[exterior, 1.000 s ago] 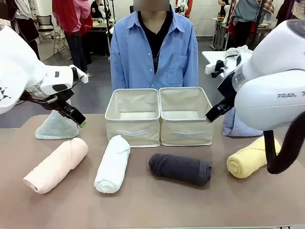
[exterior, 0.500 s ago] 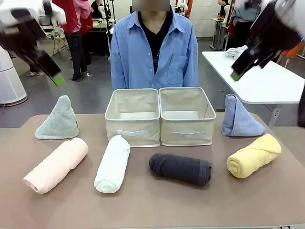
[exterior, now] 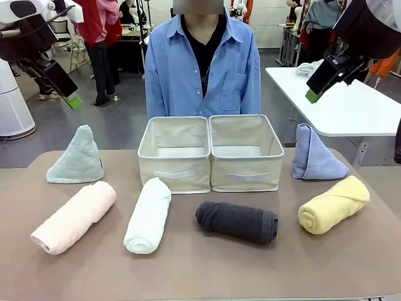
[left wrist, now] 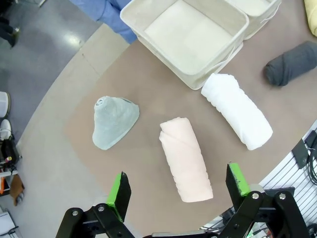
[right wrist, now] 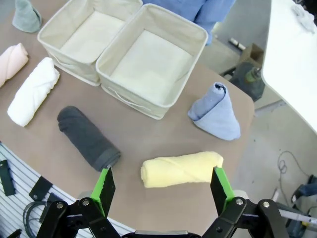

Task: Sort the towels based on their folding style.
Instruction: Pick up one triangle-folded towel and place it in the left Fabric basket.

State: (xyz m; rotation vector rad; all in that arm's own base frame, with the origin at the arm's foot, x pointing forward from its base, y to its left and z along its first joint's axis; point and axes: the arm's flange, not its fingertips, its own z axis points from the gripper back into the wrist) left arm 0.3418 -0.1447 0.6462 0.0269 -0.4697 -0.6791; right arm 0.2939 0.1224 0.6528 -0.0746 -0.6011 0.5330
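Observation:
Rolled towels lie in a row on the brown table: pink [exterior: 74,216] [left wrist: 186,159], white [exterior: 148,215] [left wrist: 237,110], dark grey [exterior: 237,221] [right wrist: 88,138] and yellow [exterior: 333,204] [right wrist: 182,168]. A mint-green cone [exterior: 76,157] [left wrist: 114,120] stands at the back left, a periwinkle-blue cone [exterior: 315,154] [right wrist: 215,115] at the back right. My left gripper [exterior: 64,93] [left wrist: 177,187] hangs open high above the left side. My right gripper [exterior: 316,84] [right wrist: 161,188] hangs open high above the right side. Neither holds anything.
Two beige fabric boxes [exterior: 174,154] [exterior: 245,152] stand side by side at the back middle, both with nothing inside. A person in a blue shirt [exterior: 203,66] stands behind them. A white table [exterior: 351,106] lies to the far right.
Both arms have risen from low over the table near the cones to high at the picture's upper corners. The towels have not moved.

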